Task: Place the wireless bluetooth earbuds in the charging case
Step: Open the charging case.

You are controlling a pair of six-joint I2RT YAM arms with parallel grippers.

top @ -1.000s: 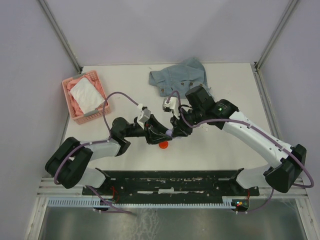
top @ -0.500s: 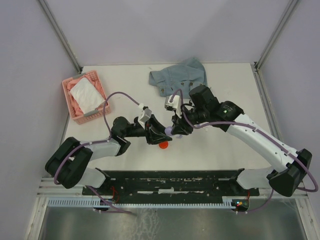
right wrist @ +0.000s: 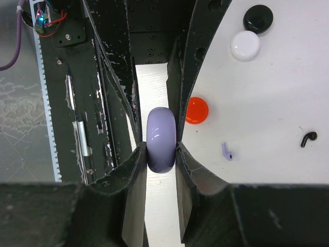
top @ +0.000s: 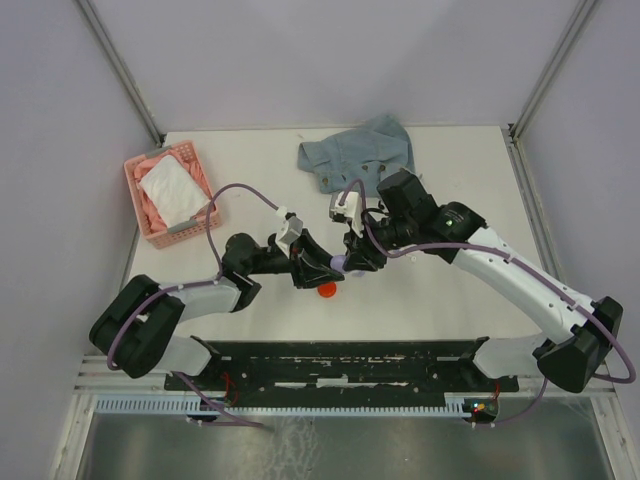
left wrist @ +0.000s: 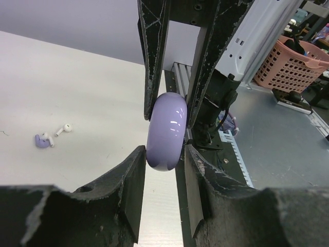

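Observation:
A lilac charging case (left wrist: 166, 131) hangs on edge above the table, held by my right gripper only. My right gripper (right wrist: 161, 152) is shut on the case (right wrist: 161, 139) across its flat faces. From the opposite side my left gripper (left wrist: 164, 154) is closing its two pads around the case's lower end. In the top view the two grippers meet at the case (top: 340, 263), the left gripper (top: 325, 266) to its left and the right gripper (top: 352, 258) to its right. Loose earbuds lie on the table: a lilac one (right wrist: 226, 151), a black one (right wrist: 308, 138) and a white one (left wrist: 64, 128).
A red round case (top: 327, 290) lies just below the grippers; white (right wrist: 245, 45) and black (right wrist: 258, 17) round cases lie further off. A pink basket (top: 170, 195) with cloth stands at the back left, and a denim garment (top: 360, 155) lies at the back.
My left gripper's jaws are narrowing around the lilac case. The right arm shifted slightly and still holds the case; the case now shows between the two grippers.

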